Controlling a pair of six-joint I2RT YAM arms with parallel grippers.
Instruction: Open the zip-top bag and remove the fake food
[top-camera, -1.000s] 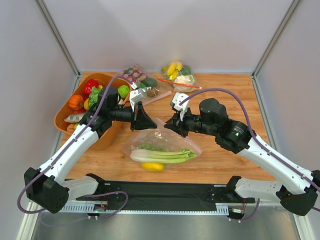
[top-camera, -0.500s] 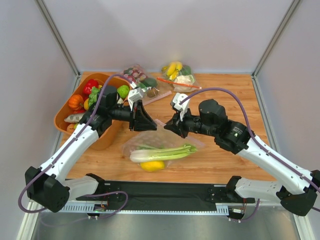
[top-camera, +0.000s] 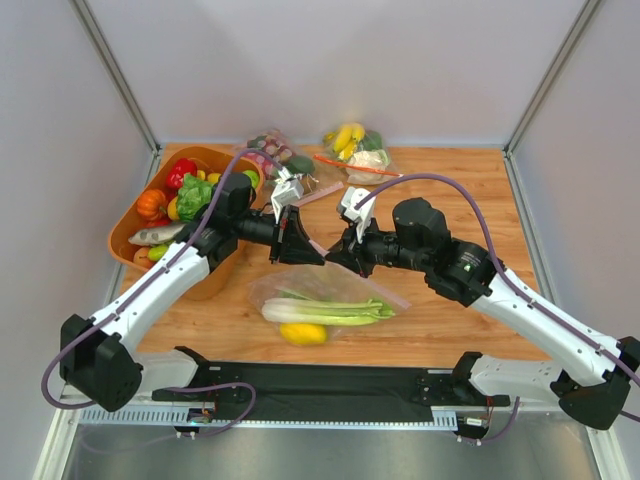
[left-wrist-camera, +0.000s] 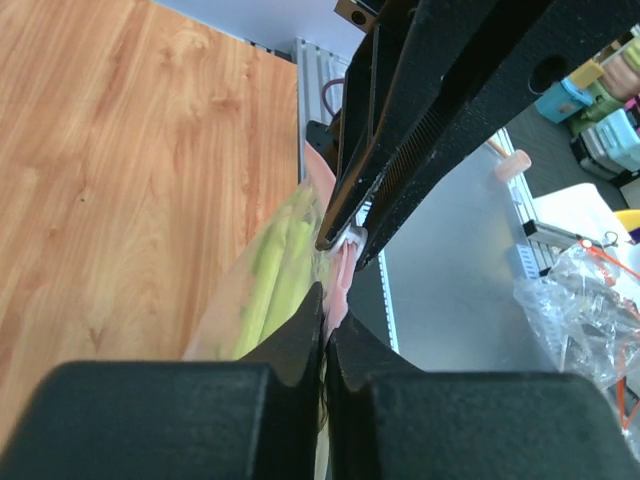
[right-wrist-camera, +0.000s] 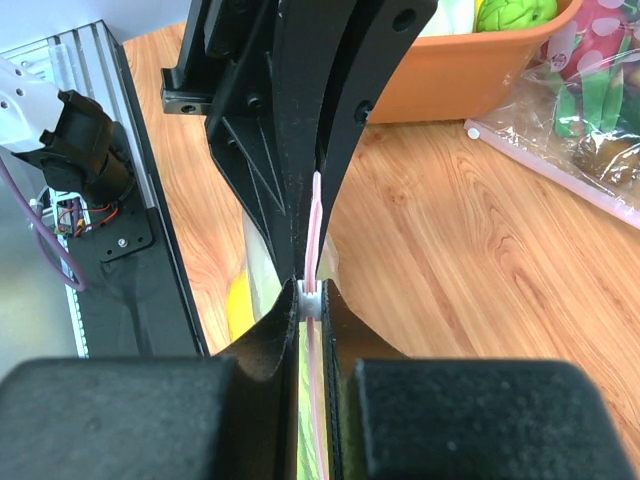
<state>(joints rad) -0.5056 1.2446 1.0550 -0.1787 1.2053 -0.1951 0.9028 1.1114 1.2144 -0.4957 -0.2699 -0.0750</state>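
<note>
Because the zip-top bag (top-camera: 330, 292) is thin, limp, slick film weighed down by the fake food (top-camera: 325, 311) inside, it will likely sag and slip rather than hold its shape, so the stiffer pink zip strip (right-wrist-camera: 314, 215) looks the surest place to hold it. It lies on the table (top-camera: 450, 190) between the arms with its top edge lifted. The left gripper (top-camera: 310, 257) and right gripper (top-camera: 338, 257) are both pinched tight on that strip, tips nearly touching, the right apparently at the white slider (right-wrist-camera: 311, 303).
</note>
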